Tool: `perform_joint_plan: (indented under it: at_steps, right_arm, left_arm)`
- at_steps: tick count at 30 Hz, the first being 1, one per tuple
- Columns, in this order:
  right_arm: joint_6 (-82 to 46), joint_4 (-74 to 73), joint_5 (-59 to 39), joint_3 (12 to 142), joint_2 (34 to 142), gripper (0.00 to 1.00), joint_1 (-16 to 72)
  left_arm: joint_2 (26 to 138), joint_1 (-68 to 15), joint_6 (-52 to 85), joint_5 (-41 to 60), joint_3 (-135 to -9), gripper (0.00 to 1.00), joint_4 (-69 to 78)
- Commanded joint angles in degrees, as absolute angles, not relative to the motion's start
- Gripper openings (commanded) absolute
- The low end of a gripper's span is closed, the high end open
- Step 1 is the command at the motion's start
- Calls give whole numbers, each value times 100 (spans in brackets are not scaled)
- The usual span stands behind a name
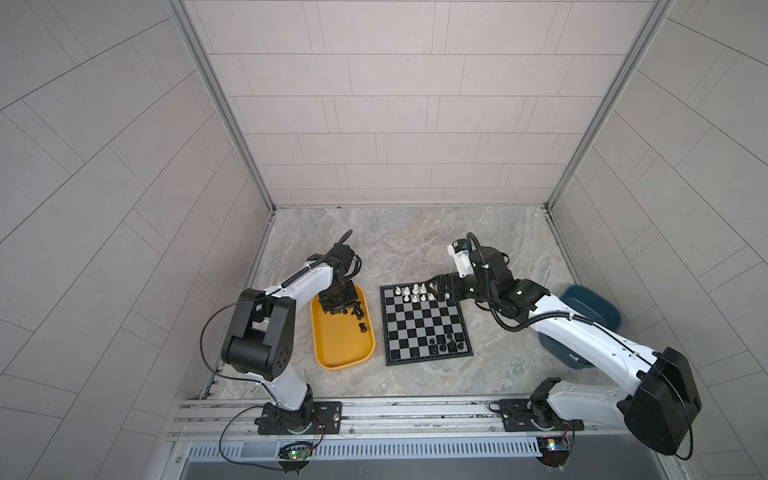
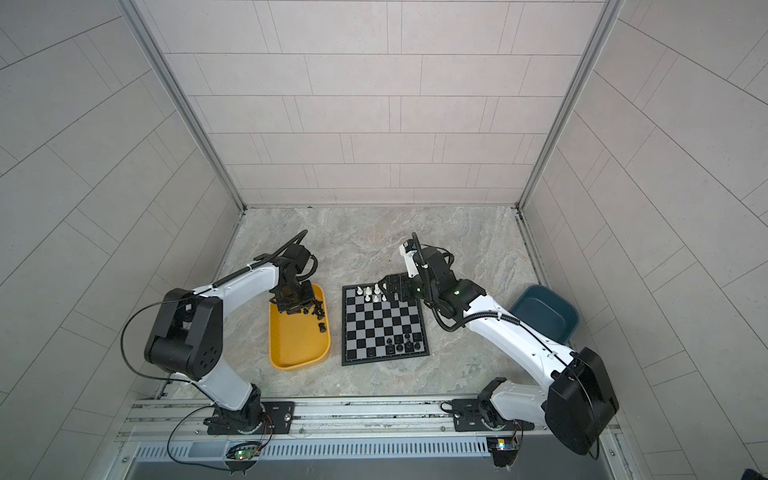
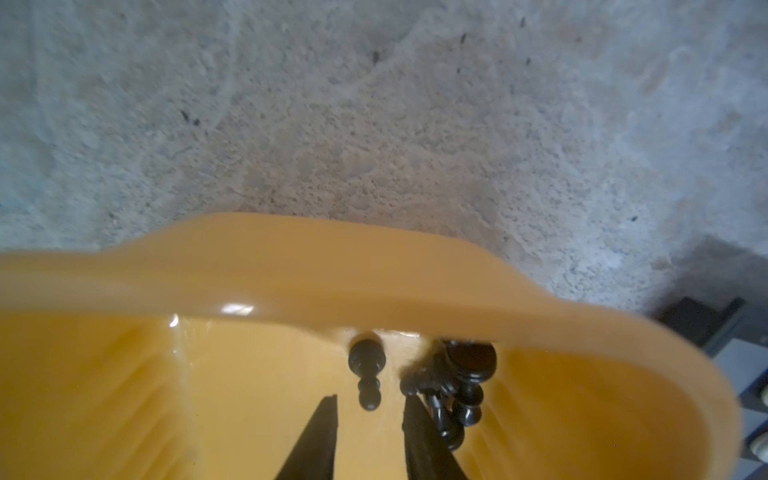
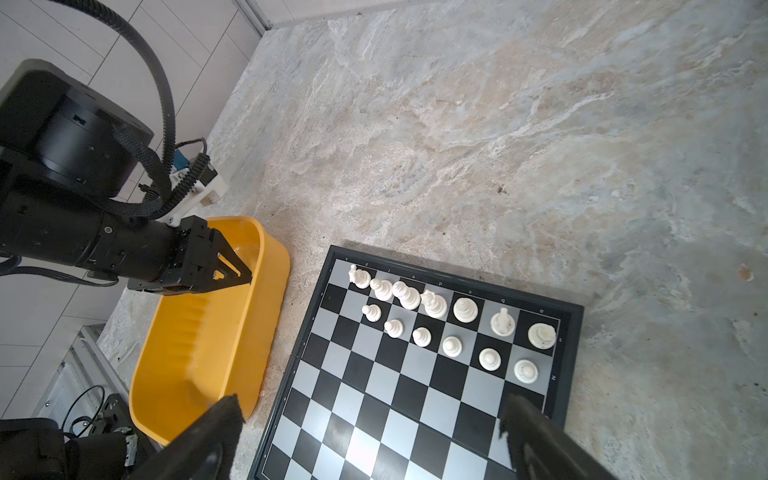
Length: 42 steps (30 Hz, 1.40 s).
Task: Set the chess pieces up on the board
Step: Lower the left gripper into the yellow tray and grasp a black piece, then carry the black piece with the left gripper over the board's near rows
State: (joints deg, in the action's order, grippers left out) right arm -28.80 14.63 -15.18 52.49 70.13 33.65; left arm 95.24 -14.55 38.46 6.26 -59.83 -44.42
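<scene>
White chessmen (image 4: 432, 303) nearly fill two ranks of the board (image 1: 424, 328); black chessmen (image 3: 469, 361) lie in the yellow tray (image 1: 332, 353), the left end effector (image 3: 370, 399) narrowly straddling one. The right end effector (image 4: 372, 401) gapes wide, empty.

Checkered board (image 1: 411, 332) flat on the table (image 1: 415, 249); white pieces (image 1: 415, 293) upright in its two far rows; black pieces (image 1: 446, 343) grouped by one near corner; loose black pieces (image 1: 357, 313) lying in yellow tray (image 1: 332, 349)

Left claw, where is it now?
In a top view the left claw is inside the yellow tray, far end, left of the board; its jaws straddle a lying black pawn.
</scene>
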Motion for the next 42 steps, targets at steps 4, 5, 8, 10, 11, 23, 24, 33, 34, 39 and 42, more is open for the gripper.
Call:
perform_joint_plan:
  at_steps: [4,5,8,10,11,23,24,33,34,39,42]
  right_arm:
    - [-2962,1442,-1532,5176,6842,99,3388]
    - [-2962,1441,-1528,5175,6838,99,3385]
    - [-2987,1441,-1523,5168,6830,99,3390]
    - [-2989,1446,-1522,5158,6815,99,3386]
    - [-2988,1449,-1508,5150,6805,99,3391]
    - [-2826,1767,-1318,5276,6532,99,3375]
    - [-2805,1827,-1292,5282,6473,99,3355]
    - [-2690,2337,-1220,5044,5963,99,2893]
    - [-2705,2383,-1221,4995,5895,100,2835]
    - [-2779,2684,-1143,4775,5365,100,2557]
    - [-2744,2942,-1042,4713,5073,99,2469]
  left_arm:
    - [9684,-1455,3797,523,-5970,31,-4404]
    - [9701,-1452,3781,526,-5974,30,-4388]
    - [9766,-1454,3766,519,-5966,28,-4351]
    - [9791,-1451,3771,497,-5957,24,-4325]
    - [9812,-1452,3771,492,-5963,23,-4332]
    - [8925,-1510,3440,616,-6066,11,-4800]
    - [8693,-1529,3312,670,-6105,11,-4930]
    - [8106,-2982,2467,984,-6939,11,-5621]
    - [8222,-3176,2409,1064,-7032,10,-5617]
    - [9084,-4149,2120,1191,-7576,11,-5610]
    - [9577,-4579,2099,1273,-7849,10,-5522]
